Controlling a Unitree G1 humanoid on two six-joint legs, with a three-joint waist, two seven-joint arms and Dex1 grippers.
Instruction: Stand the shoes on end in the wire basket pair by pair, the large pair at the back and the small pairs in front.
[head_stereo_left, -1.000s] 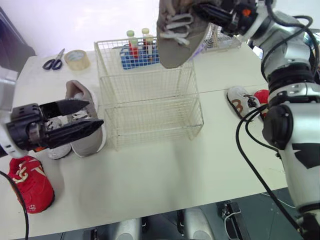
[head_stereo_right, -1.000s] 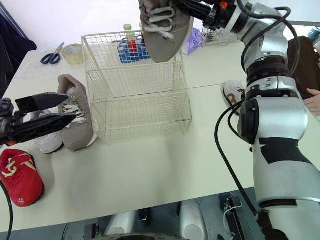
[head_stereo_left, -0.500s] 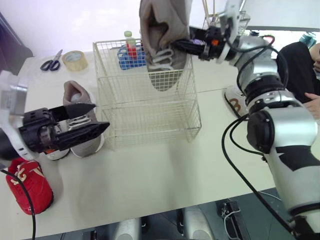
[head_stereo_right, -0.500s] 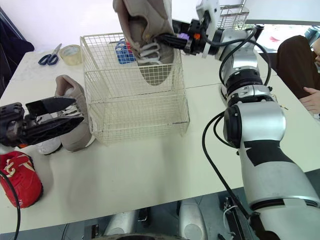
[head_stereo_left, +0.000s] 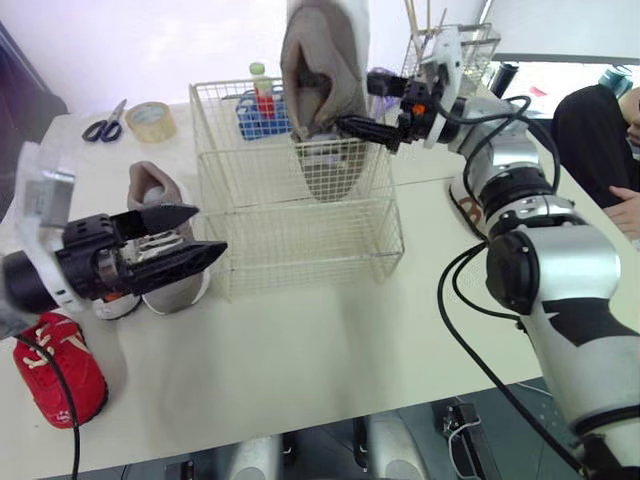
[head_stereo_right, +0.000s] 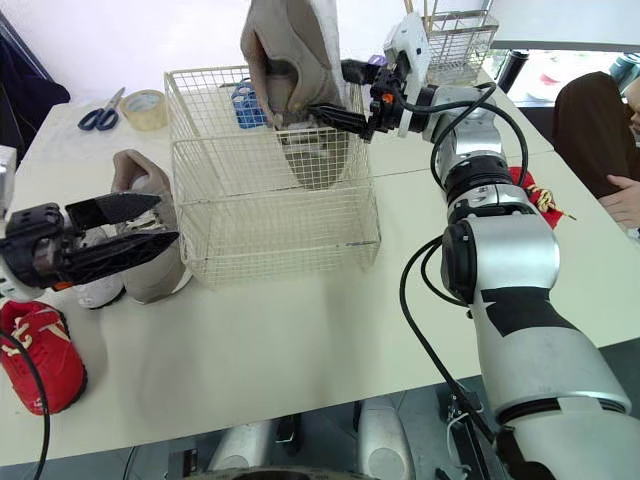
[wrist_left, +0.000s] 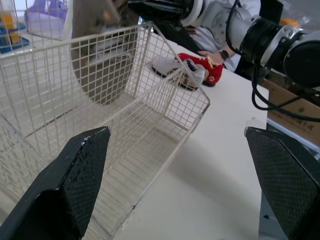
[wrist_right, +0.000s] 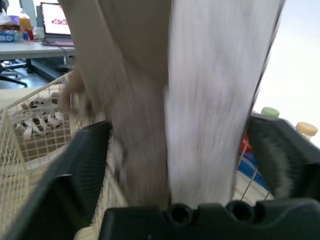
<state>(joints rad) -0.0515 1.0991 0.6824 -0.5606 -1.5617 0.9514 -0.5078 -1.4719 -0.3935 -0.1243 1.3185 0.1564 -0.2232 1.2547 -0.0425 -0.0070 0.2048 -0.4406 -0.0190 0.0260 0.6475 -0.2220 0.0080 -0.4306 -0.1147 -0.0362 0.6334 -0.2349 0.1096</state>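
The large tan shoe (head_stereo_left: 322, 70) points toe-down inside the back of the wire basket (head_stereo_left: 300, 215), heel above the rim, between the opening jaws of the right hand (head_stereo_left: 345, 108), whose arm reaches forward over the surface (head_stereo_left: 300, 350). The left hand (head_stereo_left: 205, 230) hovers, fingers spread, by the matching shoe (head_stereo_left: 148, 190) left of the basket.

The room is bright. Strong light comes from behind the basket (head_stereo_left: 300, 230), out past the right jaws, and everything back there glares plain white. The worktop (head_stereo_left: 330, 340) is lit evenly and looks pale. A soft grey shadow lies on it under the left jaws, with a fainter one in front of the basket. The shoe (wrist_right: 150, 100) between the opening right jaws is smeared with blur up close. Seen past the wide-apart left jaws, it looks fuzzy too.
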